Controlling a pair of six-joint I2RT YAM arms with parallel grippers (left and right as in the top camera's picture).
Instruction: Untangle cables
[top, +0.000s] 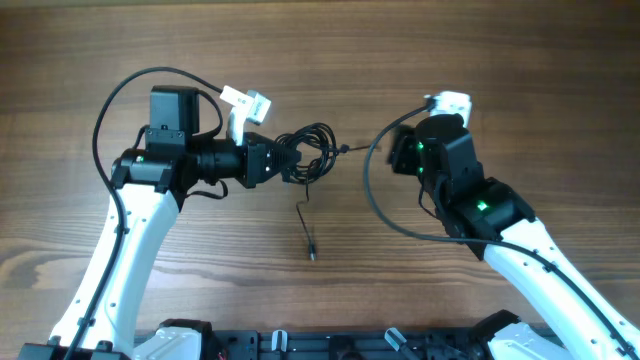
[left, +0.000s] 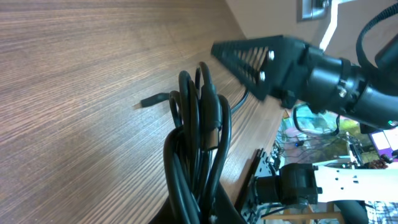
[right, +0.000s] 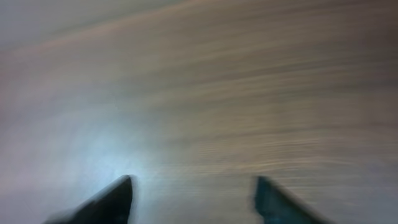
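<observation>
The cables (top: 316, 140) are a bundle of thin black cords in looped coils at the middle of the table. My left gripper (top: 290, 163) is shut on the bundle's left side. In the left wrist view the cords (left: 196, 137) rise out of my jaws (left: 208, 214), and a small plug (left: 148, 101) sticks out to the left. One loose strand trails down to a plug (top: 311, 255) on the table. Another plug end (top: 345, 150) points right. My right gripper (top: 398, 150) is open and empty just right of the bundle. It shows as a black triangular finger in the left wrist view (left: 249, 59). The right wrist view (right: 196, 199) is blurred and shows only table.
The thick black arm wires loop beside each arm (top: 105, 115) (top: 372, 195). The wooden table (top: 520, 60) extends around both arms. Past the table edge stands equipment (left: 311, 186).
</observation>
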